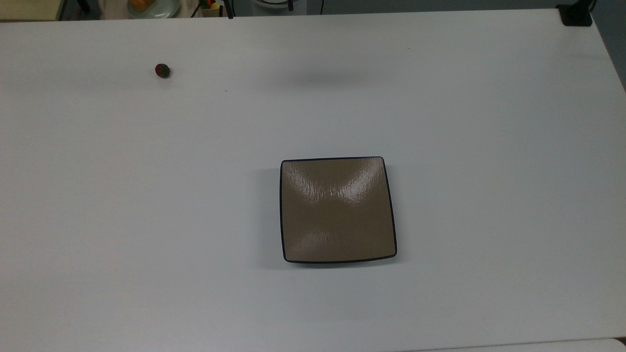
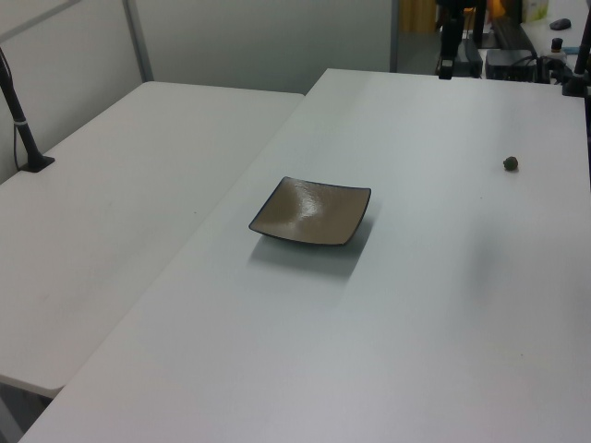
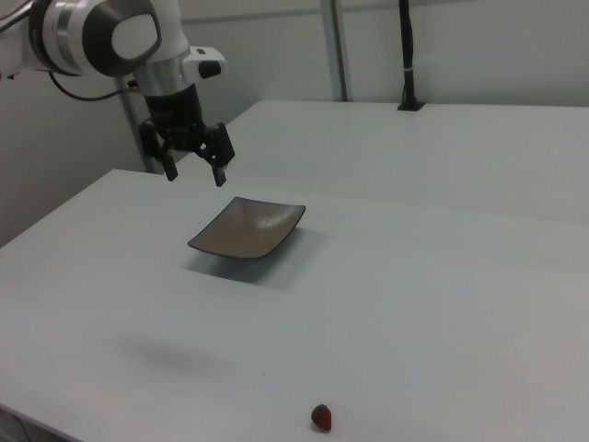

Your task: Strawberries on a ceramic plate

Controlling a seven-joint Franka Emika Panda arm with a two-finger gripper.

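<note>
The tool [image 3: 195, 164] hangs in the air with its fingers spread apart, gripping nothing. The ceramic plate [image 1: 337, 209] sits bare on the white surface [image 1: 489, 195]. The strawberry [image 1: 162, 70] lies well apart from it, a dark speck in the left view.

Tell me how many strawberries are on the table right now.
1. The strawberry lies on the bare white table, toward the top view's upper left, well apart from the ceramic plate, which holds nothing.

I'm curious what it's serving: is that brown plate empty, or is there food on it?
Empty. The plate shows only its bare glossy surface; the strawberry lies apart on the table.
</note>
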